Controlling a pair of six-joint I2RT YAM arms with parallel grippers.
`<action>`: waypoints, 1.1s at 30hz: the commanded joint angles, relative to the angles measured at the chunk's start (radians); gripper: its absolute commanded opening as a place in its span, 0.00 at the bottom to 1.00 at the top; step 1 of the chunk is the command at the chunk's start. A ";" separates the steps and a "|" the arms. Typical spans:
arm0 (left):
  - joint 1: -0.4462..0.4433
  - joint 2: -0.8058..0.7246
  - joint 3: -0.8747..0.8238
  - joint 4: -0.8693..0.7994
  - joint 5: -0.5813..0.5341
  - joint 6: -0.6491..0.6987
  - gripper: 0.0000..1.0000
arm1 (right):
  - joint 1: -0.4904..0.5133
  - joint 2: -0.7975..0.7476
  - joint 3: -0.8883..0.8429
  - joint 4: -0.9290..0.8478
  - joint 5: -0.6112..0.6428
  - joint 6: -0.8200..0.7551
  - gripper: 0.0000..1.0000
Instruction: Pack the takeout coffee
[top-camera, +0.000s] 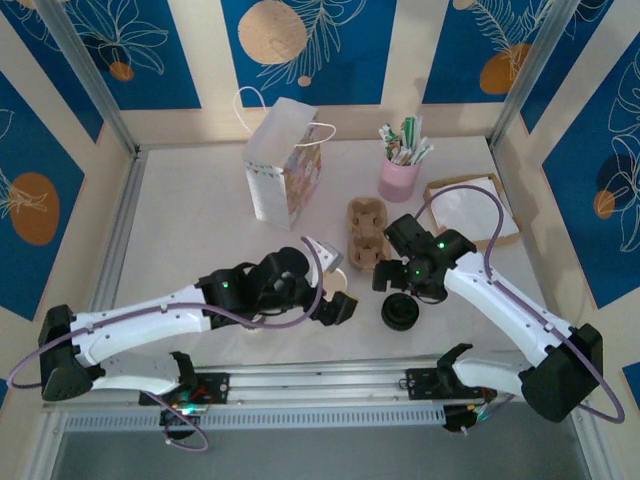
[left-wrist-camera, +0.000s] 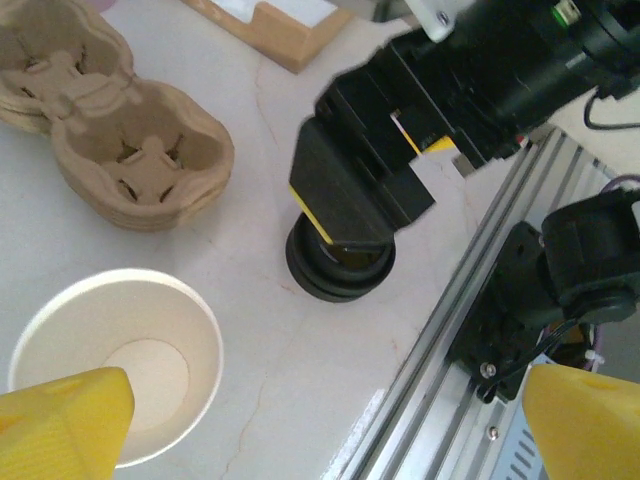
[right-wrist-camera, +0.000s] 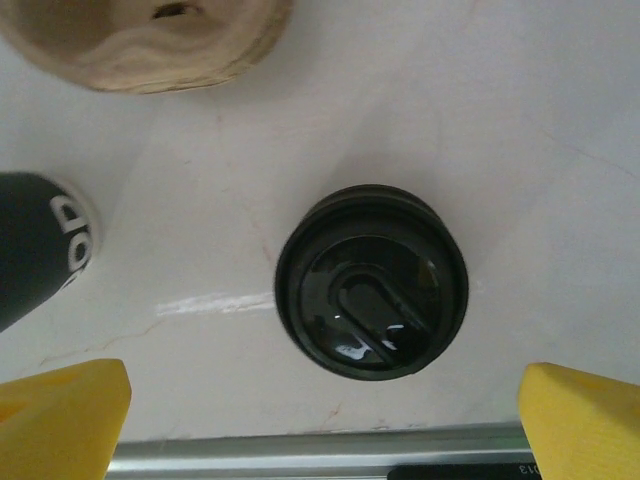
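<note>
The takeout coffee, a lidless cream paper cup (left-wrist-camera: 115, 360), stands on the table just inside my left gripper's (left-wrist-camera: 330, 440) left fingertip (left-wrist-camera: 65, 425); that gripper is open and grips nothing. The cup's dark lower band (right-wrist-camera: 35, 250) shows at the left of the right wrist view. A stack of black lids (right-wrist-camera: 370, 280) sits near the front rail, also seen as the lids (top-camera: 400, 312) from above. My right gripper (right-wrist-camera: 322, 415) hangs open straight above the stack, its yellow fingertips wide on both sides and clear of the lids.
A stack of brown pulp cup carriers (top-camera: 365, 235) lies behind the lids. A paper gift bag (top-camera: 285, 165) stands at the back, with a pink cup of sachets (top-camera: 398, 178) and a brown napkin box (top-camera: 470, 210) to the right. A metal rail (top-camera: 320, 380) runs along the front.
</note>
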 joint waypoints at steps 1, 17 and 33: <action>-0.032 0.013 0.013 -0.026 -0.056 0.008 1.00 | -0.011 0.026 -0.067 -0.019 0.027 0.094 0.99; -0.038 -0.009 -0.054 -0.008 -0.071 -0.027 1.00 | -0.011 0.024 -0.176 0.137 -0.064 0.094 0.90; -0.038 -0.001 -0.061 0.000 -0.053 -0.022 1.00 | -0.015 0.112 -0.210 0.157 -0.026 0.136 0.90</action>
